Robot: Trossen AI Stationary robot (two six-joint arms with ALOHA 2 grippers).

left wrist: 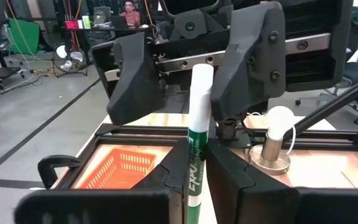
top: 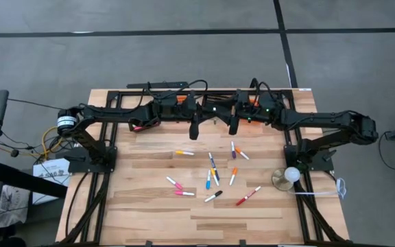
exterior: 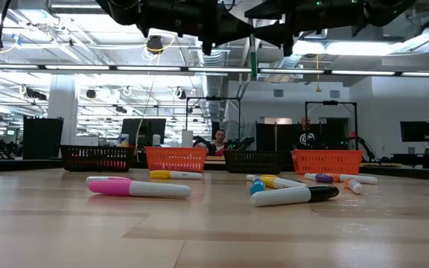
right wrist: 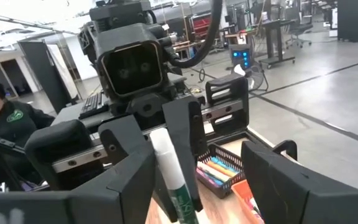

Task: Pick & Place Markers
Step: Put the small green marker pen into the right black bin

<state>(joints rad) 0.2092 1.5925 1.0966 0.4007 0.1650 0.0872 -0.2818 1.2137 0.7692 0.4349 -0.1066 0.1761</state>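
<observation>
Both arms raised at the back of the tabletop [top: 149,213], pincers facing each other over the baskets. Left pincer [left wrist: 194,168] clamped on a green-and-white marker [left wrist: 199,124], held upright. Right pincer [right wrist: 197,180] wide, fingers either side of that marker, not touching it. Other markers [top: 211,177] lie scattered mid-tabletop. Orange basket [left wrist: 120,171] below the left pincer.

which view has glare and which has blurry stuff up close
Low view: ceiling lights glare brightly, and the tabletop nearest the camera is soft. Left wrist view: the green marker in the left pincer is sharp, while the black finger pads nearest the camera are blurred.
</observation>
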